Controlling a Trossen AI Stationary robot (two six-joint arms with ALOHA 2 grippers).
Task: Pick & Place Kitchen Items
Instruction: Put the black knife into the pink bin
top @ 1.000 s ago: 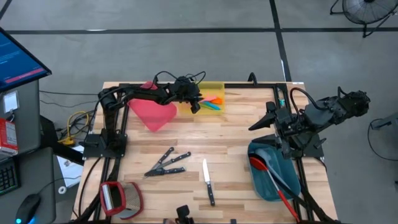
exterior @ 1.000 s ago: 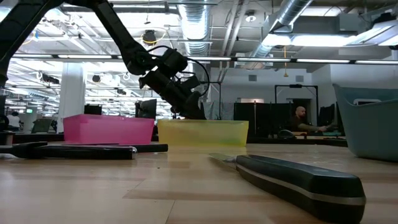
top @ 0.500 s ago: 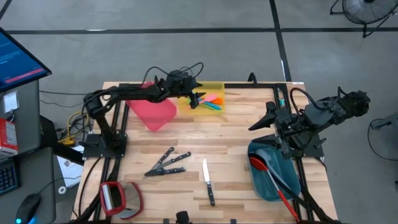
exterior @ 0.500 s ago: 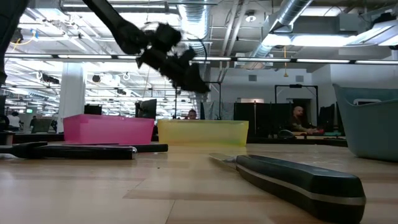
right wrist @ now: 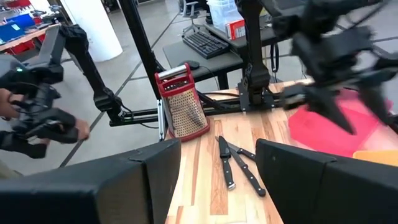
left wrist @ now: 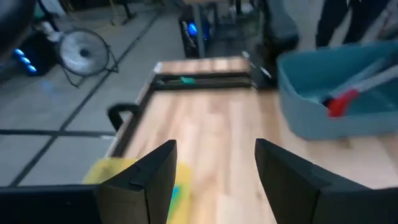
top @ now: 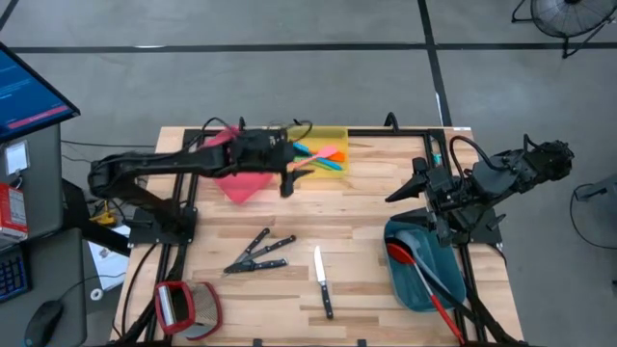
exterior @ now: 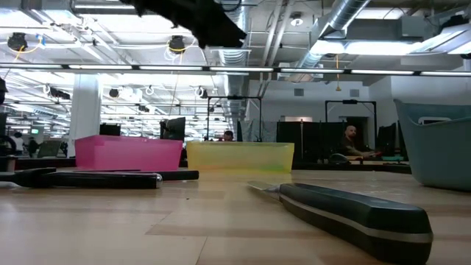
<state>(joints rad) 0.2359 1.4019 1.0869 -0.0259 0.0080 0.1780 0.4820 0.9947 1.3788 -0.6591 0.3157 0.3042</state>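
With its jaws open and empty, left gripper point(top: 286, 179) is the nearer one to the knives point(top: 258, 253), blades angled toward the front-left corner.

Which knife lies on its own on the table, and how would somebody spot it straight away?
Start at the teal bin at the table's right side. Just left of it, near the front edge, lies the lone knife, black handle toward the front. Unlike the knife cluster farther left, it touches nothing else.

Two dark jointed arms, black looping cables, blocky fingers
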